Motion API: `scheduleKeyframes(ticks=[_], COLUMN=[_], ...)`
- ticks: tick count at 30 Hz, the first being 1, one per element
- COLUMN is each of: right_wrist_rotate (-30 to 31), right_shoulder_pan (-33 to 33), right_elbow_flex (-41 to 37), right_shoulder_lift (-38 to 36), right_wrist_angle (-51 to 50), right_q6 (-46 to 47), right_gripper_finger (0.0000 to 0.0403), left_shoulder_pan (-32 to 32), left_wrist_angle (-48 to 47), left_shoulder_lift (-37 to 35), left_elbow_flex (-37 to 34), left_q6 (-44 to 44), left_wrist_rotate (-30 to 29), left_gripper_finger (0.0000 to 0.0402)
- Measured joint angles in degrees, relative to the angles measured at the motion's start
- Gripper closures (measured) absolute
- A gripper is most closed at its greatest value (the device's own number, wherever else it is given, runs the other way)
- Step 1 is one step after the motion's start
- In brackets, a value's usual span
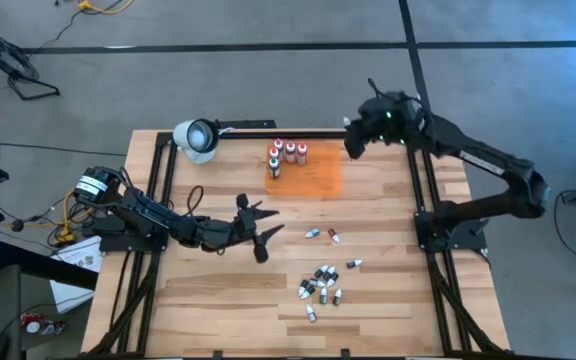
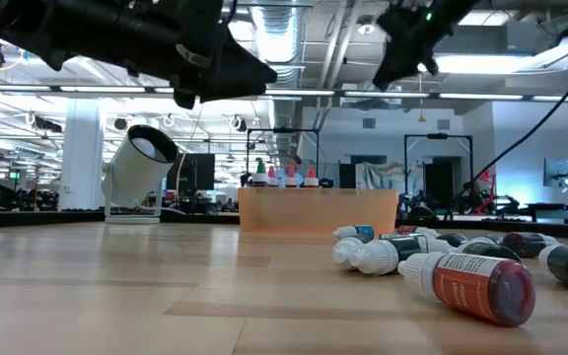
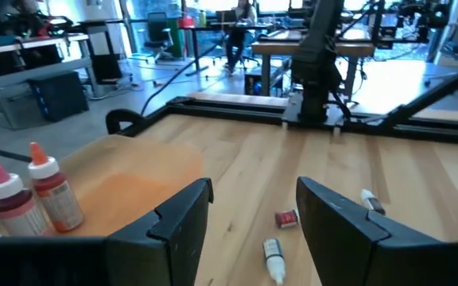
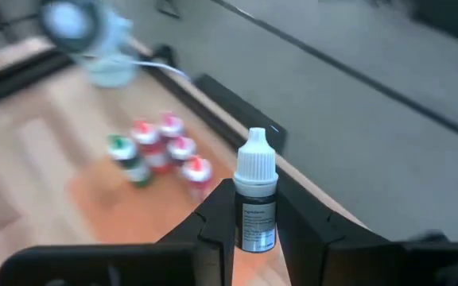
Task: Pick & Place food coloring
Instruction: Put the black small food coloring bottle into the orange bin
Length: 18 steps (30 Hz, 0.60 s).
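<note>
We had the right gripper (image 4: 254, 218) up in the air over the far edge of the table (image 1: 218, 300), near the orange mat (image 1: 313, 172). Its fingers were clamped on a small dark dropper bottle (image 4: 255, 195) with a white cap, held upright between them. In the overhead view that gripper (image 1: 353, 140) sat just off the mat's far right corner, well clear of the tabletop.

Our left gripper (image 1: 261, 228) hung above mid-table, fingers spread apart, nothing between them. Its wrist camera showed the two dark fingers (image 3: 183, 216) part open, with a few small droppers (image 3: 273, 258) lying on the wood beyond them.

Food coloring, as we saw it:
- Upright group of larger bottles (image 1: 285, 156) standing on the mat's far left part: red ones with white caps, one green-topped.
- Two loose droppers (image 1: 322, 235) lying between the mat and the main pile.
- Main pile of tiny dark and white droppers (image 1: 323, 285) lying on their sides on the near right part of the table, several touching.
- Low view: a red-labelled bottle (image 2: 476, 286) lying nearest the camera, white-capped ones just behind it.

A white desk lamp (image 1: 196, 138) stood at the far left corner of the table.
</note>
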Motion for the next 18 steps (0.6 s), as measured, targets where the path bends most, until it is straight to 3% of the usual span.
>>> scheduleKeyframes(ticks=[9,18], right_wrist_rotate=[0.5,0.5], right_shoulder_pan=[10.4,15.0], right_elbow_flex=[-9.2,-26.7], right_shoulder_lift=[-9.3,-13.1], right_wrist_angle=[7.3,28.7], right_q6=[-3.0,-4.2], right_gripper_finger=[0.0335,0.0336], left_shoulder_pan=[0.2,1.5], left_wrist_angle=[2.4,1.3], left_shoulder_lift=[0.0,0.0], left_elbow_flex=[0.0,0.0], left_q6=[1.3,1.4], left_wrist_rotate=[-4.8,-5.0], left_gripper_finger=[0.0216,0.0216])
